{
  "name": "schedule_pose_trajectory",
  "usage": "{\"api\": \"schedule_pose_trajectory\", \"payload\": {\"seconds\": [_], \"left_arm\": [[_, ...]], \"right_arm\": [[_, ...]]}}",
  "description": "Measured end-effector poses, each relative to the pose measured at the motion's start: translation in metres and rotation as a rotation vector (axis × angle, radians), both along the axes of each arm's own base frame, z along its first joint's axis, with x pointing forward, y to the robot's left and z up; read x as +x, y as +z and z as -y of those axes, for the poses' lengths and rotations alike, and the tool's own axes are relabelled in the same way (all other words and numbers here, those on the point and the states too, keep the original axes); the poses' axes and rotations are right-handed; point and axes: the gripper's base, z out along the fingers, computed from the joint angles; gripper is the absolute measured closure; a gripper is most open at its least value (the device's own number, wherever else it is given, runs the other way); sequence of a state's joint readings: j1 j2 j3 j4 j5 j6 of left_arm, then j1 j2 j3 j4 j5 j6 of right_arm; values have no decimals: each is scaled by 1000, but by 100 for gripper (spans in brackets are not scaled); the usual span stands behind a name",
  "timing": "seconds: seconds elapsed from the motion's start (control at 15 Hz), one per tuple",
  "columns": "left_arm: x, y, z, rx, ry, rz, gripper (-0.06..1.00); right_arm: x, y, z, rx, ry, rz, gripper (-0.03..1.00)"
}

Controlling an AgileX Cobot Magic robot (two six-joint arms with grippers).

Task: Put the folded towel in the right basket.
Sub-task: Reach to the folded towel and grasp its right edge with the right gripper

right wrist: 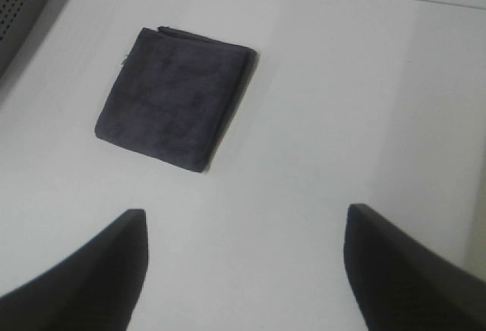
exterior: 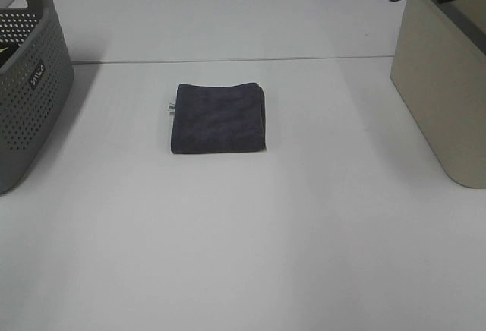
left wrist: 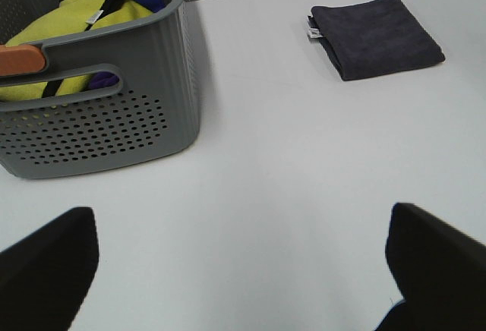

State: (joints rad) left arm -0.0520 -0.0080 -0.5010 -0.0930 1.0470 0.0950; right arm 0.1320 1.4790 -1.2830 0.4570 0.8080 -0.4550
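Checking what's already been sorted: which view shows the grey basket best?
Left wrist: it looks down into the grey basket, showing the yellow cloth inside. Exterior high shows mostly its perforated side, cut off by the frame edge. Right wrist catches only a blurred corner.

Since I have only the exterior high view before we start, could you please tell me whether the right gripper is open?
Observer: Yes, the right gripper is open and holds nothing.
Operator: Thank you. And the left one?
Observer: The left gripper is open and empty as well.
Operator: What is inside the grey basket?
Observer: It holds a yellow cloth.
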Motion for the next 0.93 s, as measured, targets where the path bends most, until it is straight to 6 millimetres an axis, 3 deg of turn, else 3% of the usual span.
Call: {"api": "schedule_pose_trajectory", "payload": {"seconds": [0.13,0.27,0.53,0.6,0.93], "left_arm": [[0,0,0,0,0,0,-3],[0,0,0,0,0,0,-3],[0,0,0,0,0,0,-3],[0,0,0,0,0,0,-3],[0,0,0,0,0,0,-3]], "right_arm": [[28,-18,-31,10,56,-68,28],[45,-29,-48,22,75,-122,28],[95,-75,-75,93,102,-294,28],[118,-102,-86,139,116,-384,27],[154,-172,-104,208,134,-561,27]]}}
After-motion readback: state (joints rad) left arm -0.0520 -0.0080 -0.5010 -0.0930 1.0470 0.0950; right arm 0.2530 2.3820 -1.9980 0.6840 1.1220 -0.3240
